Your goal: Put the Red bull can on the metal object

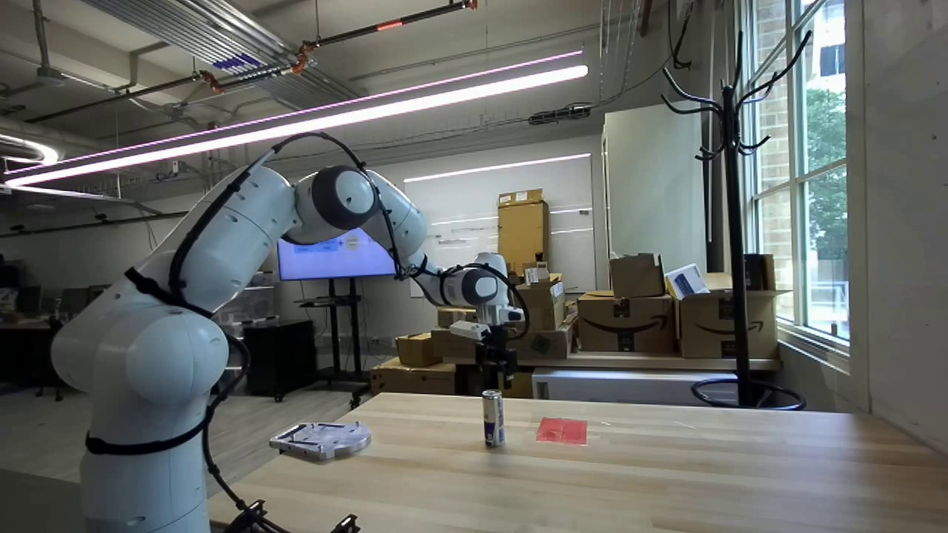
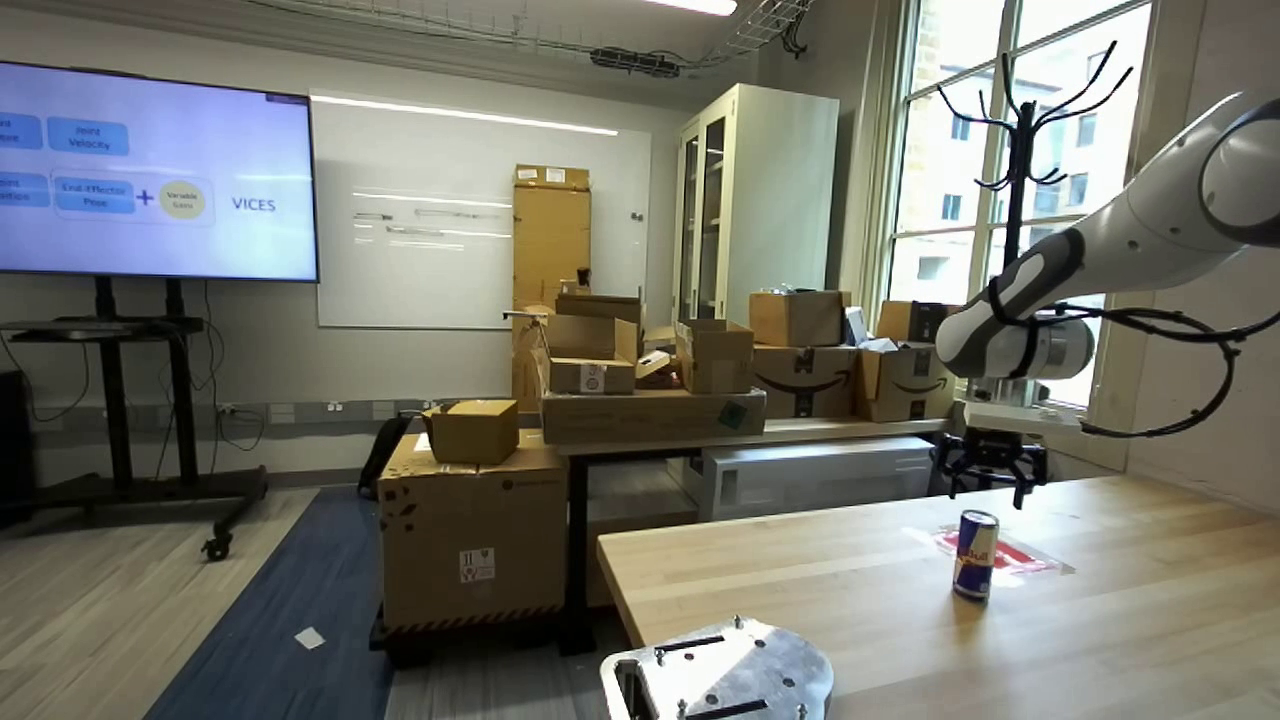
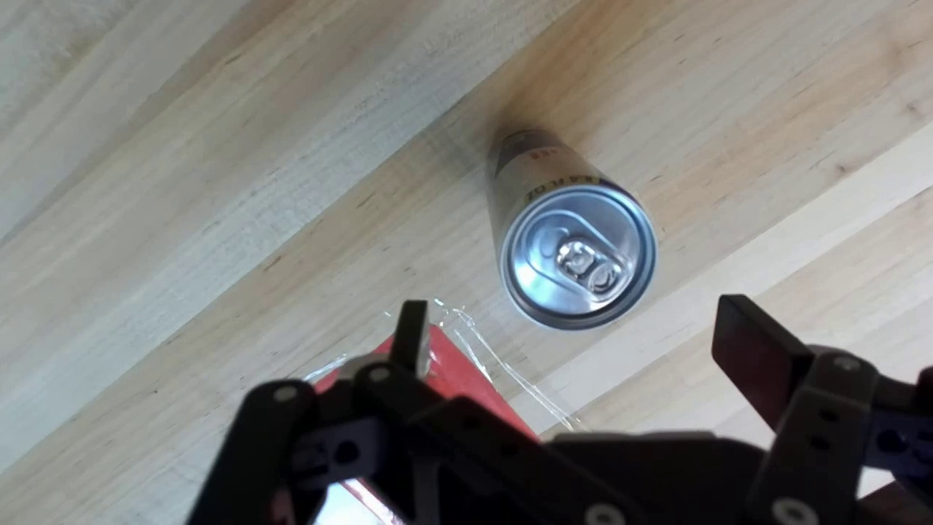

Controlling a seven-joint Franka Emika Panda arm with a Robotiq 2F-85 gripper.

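The Red Bull can (image 1: 493,419) stands upright on the wooden table in both exterior views; its blue and silver side also shows here (image 2: 975,556). In the wrist view the can's silver top (image 3: 579,255) faces the camera, ahead of and between my fingertips. The metal object (image 1: 322,440) is a low silvery plate with dark slots near the table's edge; it also shows in an exterior view (image 2: 730,665), cut by the lower frame edge, and is out of the wrist view. My gripper (image 3: 570,324) is open and empty, pointing down above table height near the can (image 2: 986,492).
A flat red item under clear tape (image 1: 561,431) lies on the table (image 1: 666,481) beside the can, partly under my left finger in the wrist view (image 3: 466,372). Cardboard boxes (image 2: 640,415) and a black coat rack (image 1: 733,222) stand behind the table.
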